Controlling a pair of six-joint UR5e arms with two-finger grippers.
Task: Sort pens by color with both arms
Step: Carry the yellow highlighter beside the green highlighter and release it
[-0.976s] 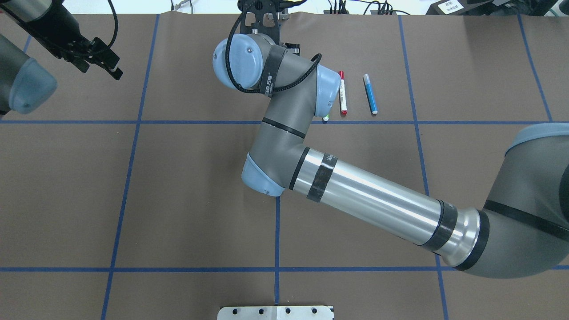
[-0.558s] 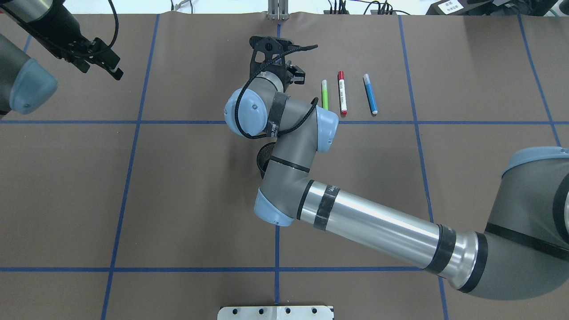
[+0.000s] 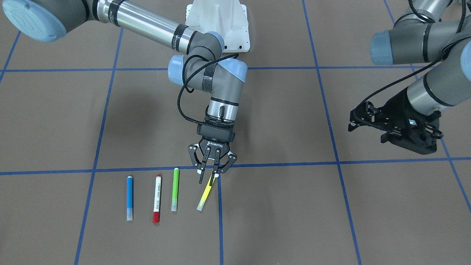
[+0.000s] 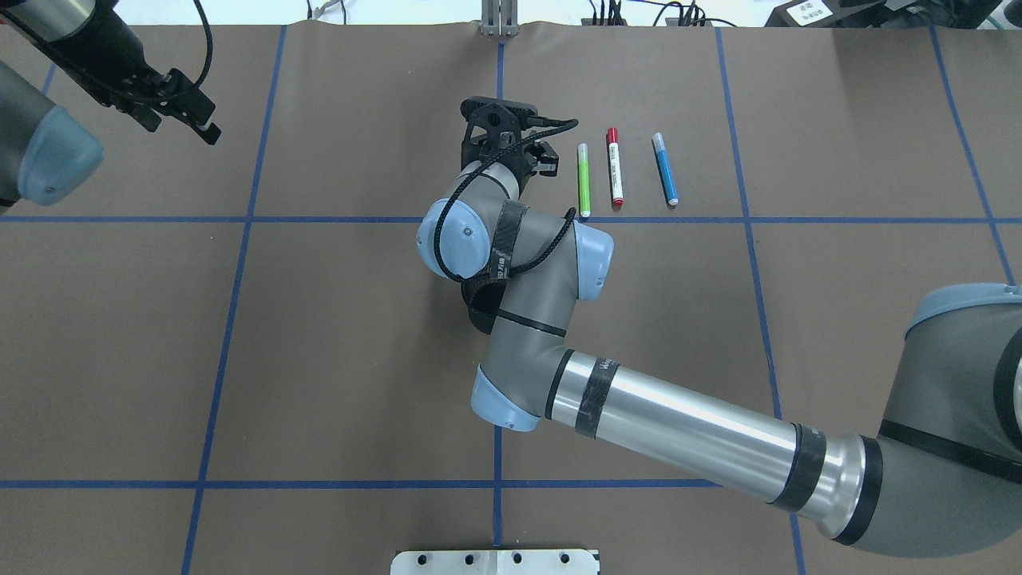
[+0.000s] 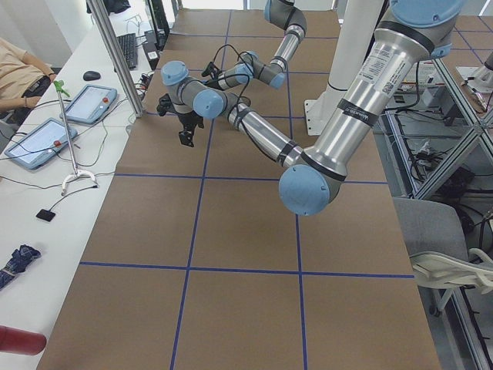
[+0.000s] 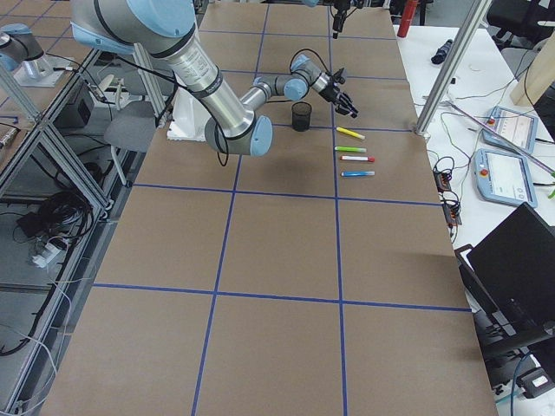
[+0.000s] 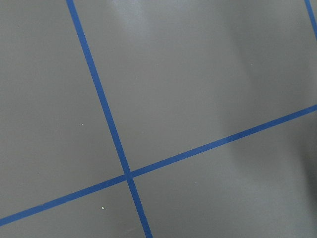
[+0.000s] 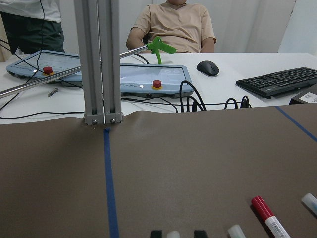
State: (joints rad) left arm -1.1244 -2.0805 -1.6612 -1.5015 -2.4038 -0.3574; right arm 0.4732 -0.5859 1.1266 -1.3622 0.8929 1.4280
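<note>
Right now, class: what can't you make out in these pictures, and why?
Yellow pen: hidden under the right gripper in the overhead view.
Cup: mostly covered by the right arm overhead.
Red pen label: too small to read in any view.
Left gripper: jaws open; its wrist view misses them.

4 pens (image 3: 175, 189) in a row | right pincer (image 3: 208, 178) over end pen (image 3: 205, 193)

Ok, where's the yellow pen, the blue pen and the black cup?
Yellow pen (image 3: 204, 196): front-facing view, mid-barrel.
Blue pen (image 3: 129, 195): front-facing view, mid-barrel.
Black cup (image 6: 301, 117): right side view, its wall.
</note>
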